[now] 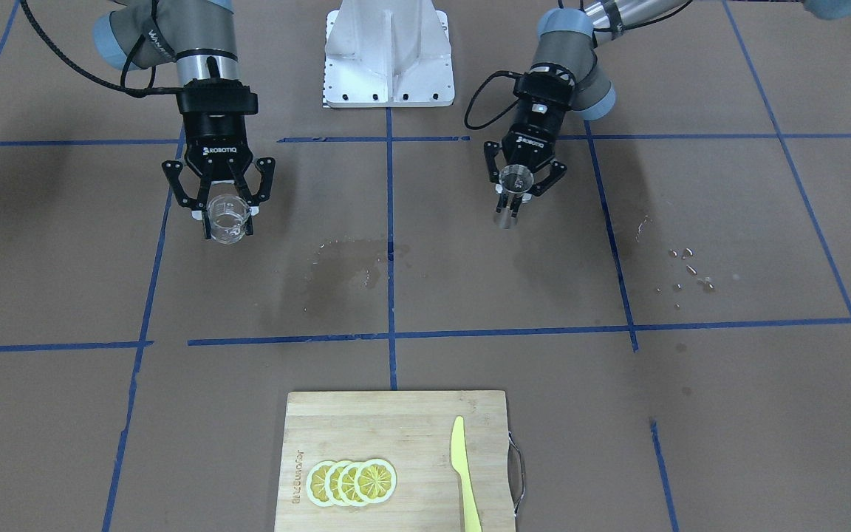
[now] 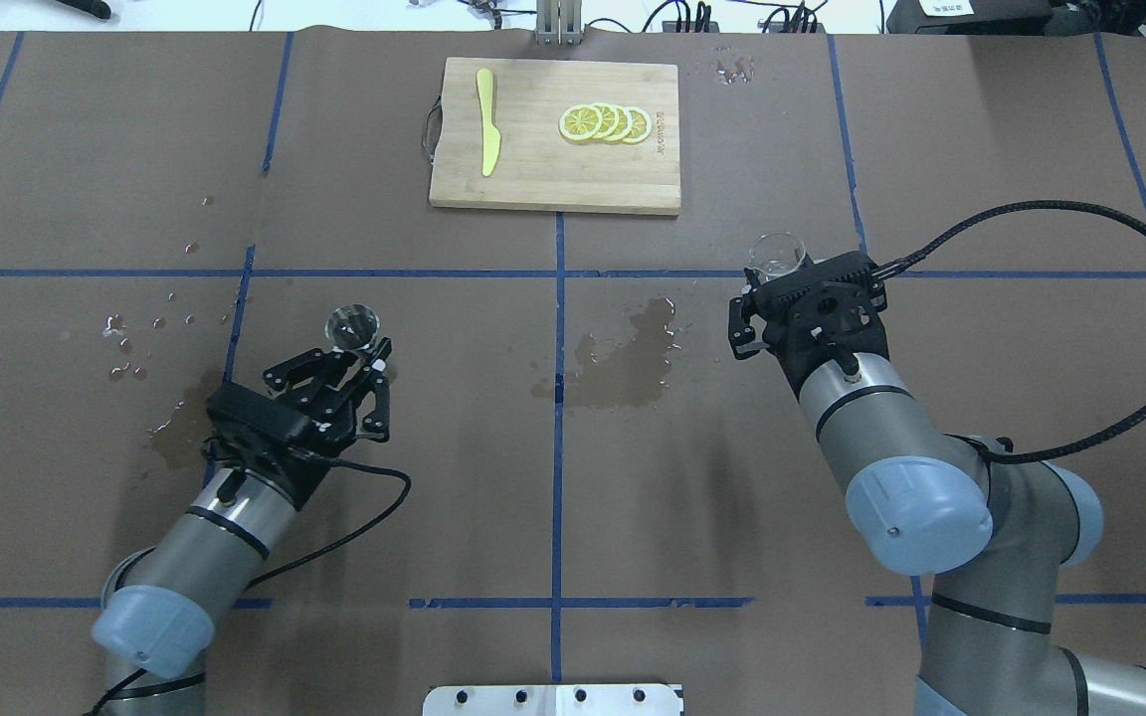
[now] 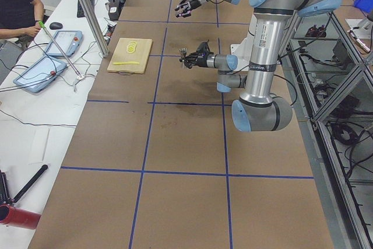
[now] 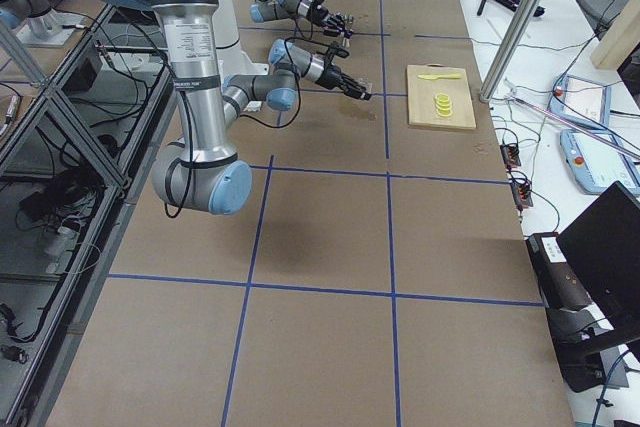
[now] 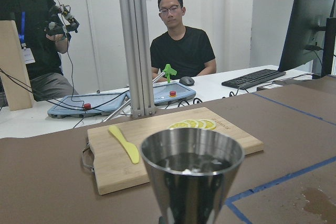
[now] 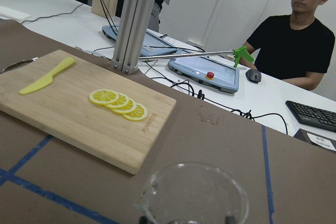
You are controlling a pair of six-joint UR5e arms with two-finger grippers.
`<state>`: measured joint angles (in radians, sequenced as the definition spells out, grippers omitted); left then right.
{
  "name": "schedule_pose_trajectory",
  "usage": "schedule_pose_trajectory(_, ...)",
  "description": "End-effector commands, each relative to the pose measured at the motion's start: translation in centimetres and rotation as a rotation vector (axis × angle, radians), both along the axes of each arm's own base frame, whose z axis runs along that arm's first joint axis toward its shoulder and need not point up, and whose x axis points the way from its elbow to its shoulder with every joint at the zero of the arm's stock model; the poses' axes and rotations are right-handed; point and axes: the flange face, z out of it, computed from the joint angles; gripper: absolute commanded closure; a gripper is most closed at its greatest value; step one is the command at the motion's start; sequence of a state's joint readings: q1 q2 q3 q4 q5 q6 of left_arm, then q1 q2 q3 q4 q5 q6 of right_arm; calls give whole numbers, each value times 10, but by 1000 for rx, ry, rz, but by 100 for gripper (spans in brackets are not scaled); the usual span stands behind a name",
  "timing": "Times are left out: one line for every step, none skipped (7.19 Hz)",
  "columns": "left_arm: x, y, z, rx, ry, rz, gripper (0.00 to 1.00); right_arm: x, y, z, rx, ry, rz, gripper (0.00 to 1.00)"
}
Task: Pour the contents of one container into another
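Observation:
The steel hourglass jigger [image 1: 508, 199] stands upright between the fingers of my left gripper [image 1: 514, 196], which is shut on it. From overhead the jigger [image 2: 352, 326] shows just beyond the left gripper [image 2: 359, 350]. It shows at the bottom middle of the left wrist view, where the jigger [image 5: 191, 179] has a dark inside with a few glints. The clear glass cup [image 1: 228, 219] is upright in my right gripper [image 1: 227, 214], which is shut on it. The cup [image 2: 778, 253] sits past the right gripper [image 2: 782, 276] and appears at the bottom of the right wrist view [image 6: 194, 195]. The two arms are far apart.
A wooden cutting board [image 2: 533, 169] at the far middle carries lemon slices [image 2: 605, 122] and a yellow knife [image 2: 486, 134]. A wet patch [image 2: 628, 358] darkens the table centre, with droplets [image 2: 135, 343] near the left arm. People [image 5: 181, 40] sit beyond the far edge.

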<state>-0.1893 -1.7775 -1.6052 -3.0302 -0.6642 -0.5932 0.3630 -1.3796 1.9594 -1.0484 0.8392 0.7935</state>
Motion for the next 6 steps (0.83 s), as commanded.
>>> schedule_pose_trajectory(-72, 14, 86, 1, 19, 1, 100, 26, -18, 33, -55, 33, -5, 100)
schedule_pose_trajectory(-102, 19, 123, -15, 27, -14, 100, 34, -14, 44, -41, 2, -7, 100)
schedule_pose_trajectory(-110, 20, 160, -72, 51, -115, 100, 39, -12, 54, -30, -24, -11, 100)
schedule_pose_trajectory(-110, 22, 161, -85, 88, -140, 100, 38, -12, 55, -34, -23, -17, 100)
schedule_pose_trajectory(-110, 30, 181, -94, 49, -145, 100, 37, -11, 55, -37, -29, -25, 100)
schedule_pose_trajectory(-105, 35, 179, -92, 37, -147, 100, 37, -11, 55, -38, -26, -27, 100)
